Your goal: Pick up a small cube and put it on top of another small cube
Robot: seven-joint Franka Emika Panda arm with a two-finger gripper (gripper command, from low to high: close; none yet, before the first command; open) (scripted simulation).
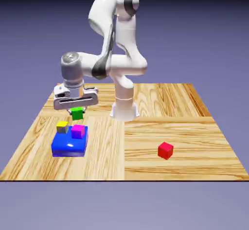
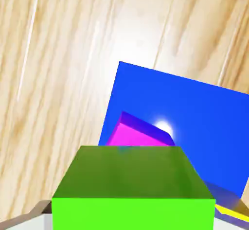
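Note:
My gripper is shut on the small green cube and holds it in the air. Just below it, the small magenta-pink cube rests on top of the big blue block. The green cube hangs a short gap above the pink one and slightly behind it. In the hand view the green cube fills the bottom, with the pink cube showing past its far edge on the blue block. My fingertips are hidden behind the green cube.
A yellow cube sits on the blue block's left side, close beside the pink cube. A red cube lies alone on the wooden table toward the exterior view's right. The robot's base stands behind.

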